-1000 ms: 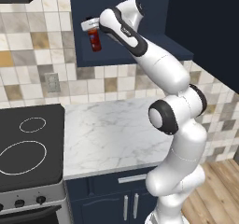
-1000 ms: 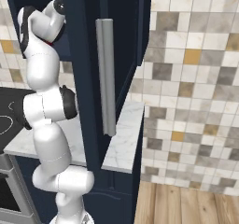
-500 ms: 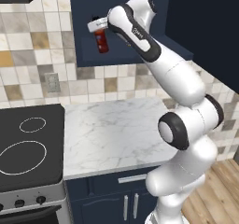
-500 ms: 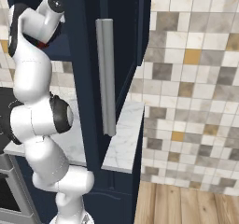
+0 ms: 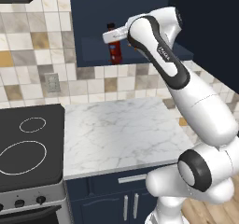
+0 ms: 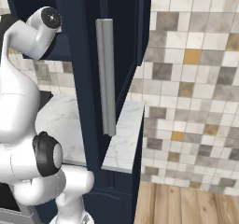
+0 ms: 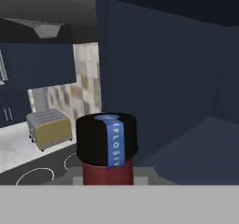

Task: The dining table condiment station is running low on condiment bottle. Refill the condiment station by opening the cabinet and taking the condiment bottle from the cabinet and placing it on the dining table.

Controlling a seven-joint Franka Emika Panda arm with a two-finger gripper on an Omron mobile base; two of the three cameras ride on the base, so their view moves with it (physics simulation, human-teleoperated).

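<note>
- The gripper (image 5: 113, 37) pinches the bottle (image 5: 115, 52) just in front of the open cabinet (image 5: 140, 13).
- Keep the bottle upright and clear the shelf edge and door handle (image 6: 106, 76).
- The bottle is slim, red and smooth, with a black cap (image 7: 106, 136).
- The counter (image 5: 116, 132) below is veined marble.

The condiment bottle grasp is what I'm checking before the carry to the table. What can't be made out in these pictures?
- Finger contact: in the left base view the end effector is in front of the condiment bottle and hides the pads.
- Bottle body: in the hand view the grey gripper across the bottom covers most of it.
- Cabinet interior: the open door blocks it in the right base view.
</note>
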